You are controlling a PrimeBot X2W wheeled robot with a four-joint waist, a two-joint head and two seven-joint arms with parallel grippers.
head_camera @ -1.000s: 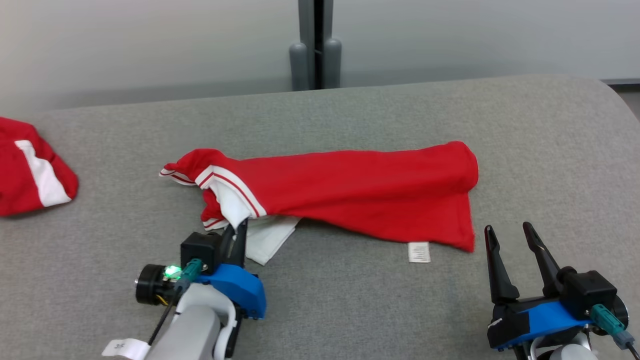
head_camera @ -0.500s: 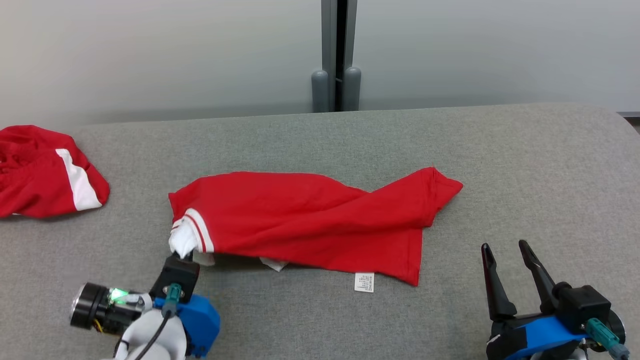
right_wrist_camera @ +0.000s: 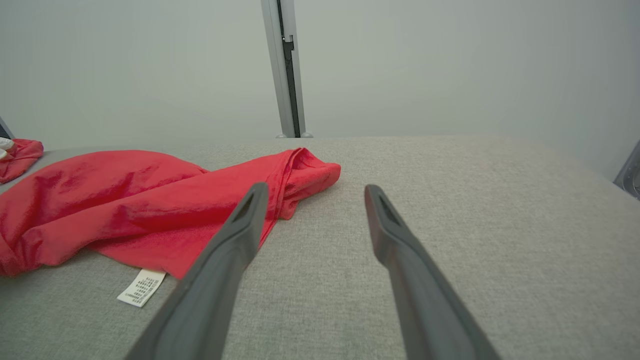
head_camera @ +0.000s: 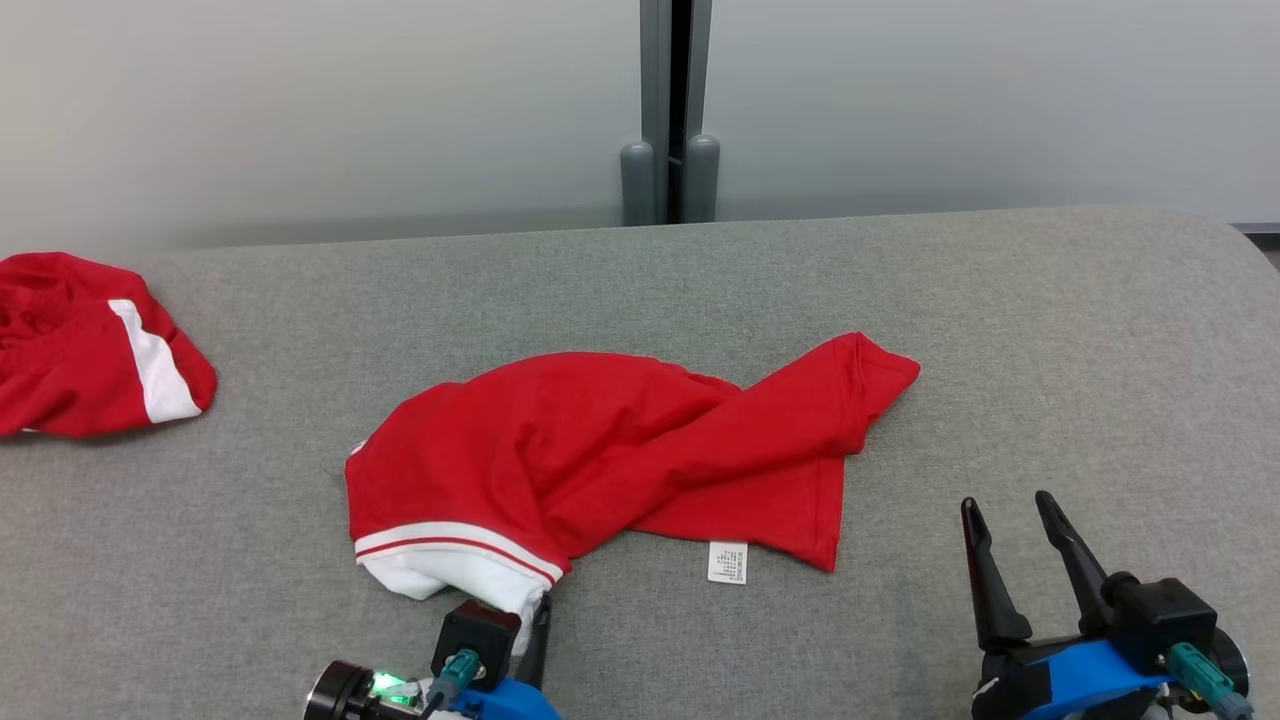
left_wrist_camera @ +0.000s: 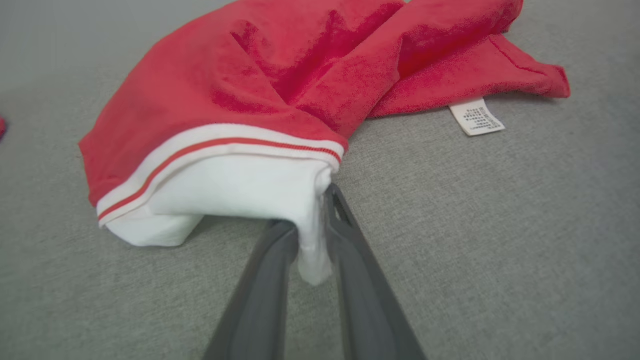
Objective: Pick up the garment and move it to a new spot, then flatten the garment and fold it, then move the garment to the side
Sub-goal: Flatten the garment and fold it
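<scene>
The garment [head_camera: 620, 450] is a red shirt with white trim, lying crumpled in the middle of the grey padded table [head_camera: 900, 290]. Its white-edged end points toward me. My left gripper [head_camera: 530, 610] sits at the near edge, opening around that white fabric. In the left wrist view, the white cloth hangs between the two dark fingers of that gripper [left_wrist_camera: 310, 215], and the red body [left_wrist_camera: 240, 100] spreads beyond. My right gripper [head_camera: 1006, 502] stands open at the lower right, off the cloth. The right wrist view has the right gripper [right_wrist_camera: 316, 189] just right of the garment's [right_wrist_camera: 125, 200] far end.
A second red and white garment [head_camera: 90, 345] lies bunched at the table's far left. A white care label [head_camera: 727, 562] sticks out from the shirt's near hem. A grey post [head_camera: 670, 110] stands behind the table. The table's rounded right end [head_camera: 1240, 260] is near the right gripper.
The left gripper has dragged the white-trimmed end toward me and to the right, so the shirt has bunched into a heap. The right gripper has stayed open and still.
</scene>
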